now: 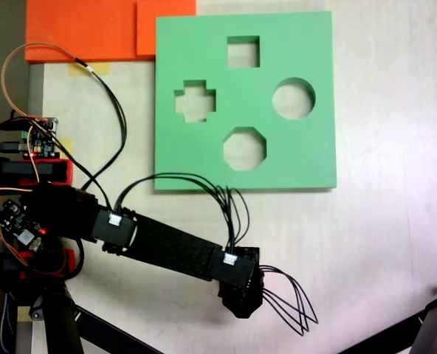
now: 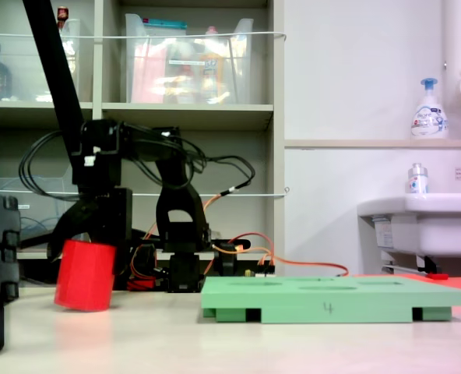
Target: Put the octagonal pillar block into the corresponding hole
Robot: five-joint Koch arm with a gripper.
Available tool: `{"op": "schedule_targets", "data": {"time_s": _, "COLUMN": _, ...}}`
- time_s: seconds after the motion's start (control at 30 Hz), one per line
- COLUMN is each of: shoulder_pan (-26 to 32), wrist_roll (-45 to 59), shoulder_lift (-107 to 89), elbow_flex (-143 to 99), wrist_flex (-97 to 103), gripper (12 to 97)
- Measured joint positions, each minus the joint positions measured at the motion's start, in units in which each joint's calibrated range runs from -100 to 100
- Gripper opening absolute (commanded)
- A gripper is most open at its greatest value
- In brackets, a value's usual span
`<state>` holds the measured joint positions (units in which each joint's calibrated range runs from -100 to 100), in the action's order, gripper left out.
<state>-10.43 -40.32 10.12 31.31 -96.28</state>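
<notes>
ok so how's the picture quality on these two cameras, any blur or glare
In the top-down fixed view, light is even and soft, edges of the green foam board slightly fuzzy, the pale table nearly washed out. In the low side fixed view, the red block looks soft and reflects faintly on the tabletop.

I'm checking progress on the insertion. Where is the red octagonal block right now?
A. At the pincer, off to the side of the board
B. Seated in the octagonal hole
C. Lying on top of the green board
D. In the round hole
A: in a fixed view the red octagonal block sits tilted at the pincer, apart from the green board, and the octagonal hole is empty.
</notes>
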Motion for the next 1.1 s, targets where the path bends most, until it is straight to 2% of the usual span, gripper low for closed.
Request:
{"op": "schedule_targets", "data": {"time_s": 0.43, "shoulder_pan": 2.8, "wrist_roll": -2.9, "shoulder_lift": -24.6, "elbow_flex": -2.3, "wrist_flex": -0.1, "gripper": 36.2}}
{"op": "schedule_targets", "data": {"time_s": 0.67, "shoulder_pan": 9.9, "wrist_roll": -10.0, "shoulder_lift": -36.9, "elbow_flex": -7.8, "wrist_flex": -0.1, "gripper": 36.2}}
{"op": "schedule_targets", "data": {"time_s": 0.87, "shoulder_pan": 16.9, "wrist_roll": -20.2, "shoulder_lift": -37.8, "elbow_flex": -8.3, "wrist_flex": -0.1, "gripper": 35.9}}
{"op": "schedule_targets", "data": {"time_s": 1.1, "shoulder_pan": 21.4, "wrist_roll": -26.5, "shoulder_lift": -32.8, "elbow_flex": -4.1, "wrist_flex": -0.1, "gripper": 32.5}}
